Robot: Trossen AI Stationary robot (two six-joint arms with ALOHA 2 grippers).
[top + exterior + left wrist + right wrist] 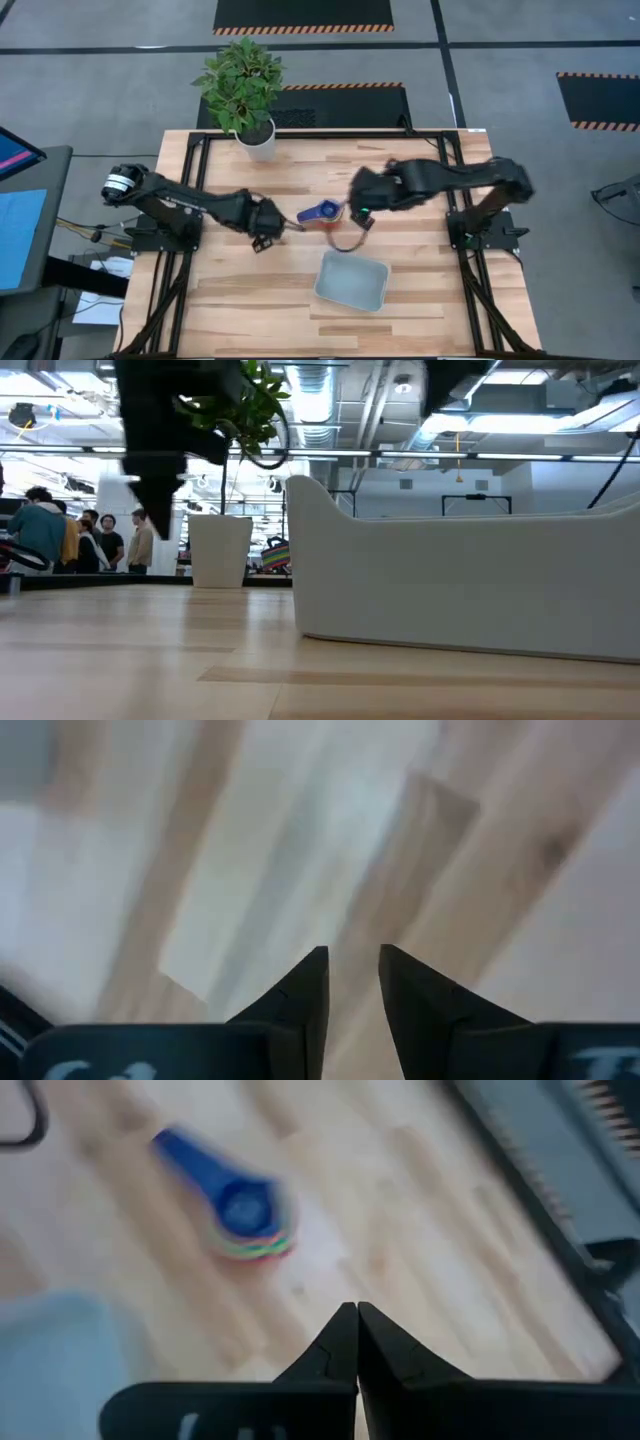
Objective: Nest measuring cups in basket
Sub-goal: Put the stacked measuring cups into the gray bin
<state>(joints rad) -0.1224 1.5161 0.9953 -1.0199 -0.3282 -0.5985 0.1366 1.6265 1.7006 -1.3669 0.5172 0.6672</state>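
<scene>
Overhead, a pale wooden table stands on a grey floor marked with black mats edged in orange stripes. A white pot with a leafy plant sits at the table's 11 o'clock edge. The pale grey-blue basket lies at about 5 o'clock from the table's centre, with nothing visible inside it. The measuring cups sit stacked together near the centre, dark blue on top, on the bare wood and outside the basket.

The left gripper hovers at 9 o'clock of the stack, near it. The right gripper hovers at 3 o'clock of the stack, just beside it.

The right wrist view shows what the overhead one cannot: bands of red, green and yellow under the dark blue cup, and that gripper's fingers pressed together. The left wrist view shows mostly wood, with its fingers slightly apart. The table-level view shows the basket's wall up close, and beyond the table a lit workroom with several people standing far off.
</scene>
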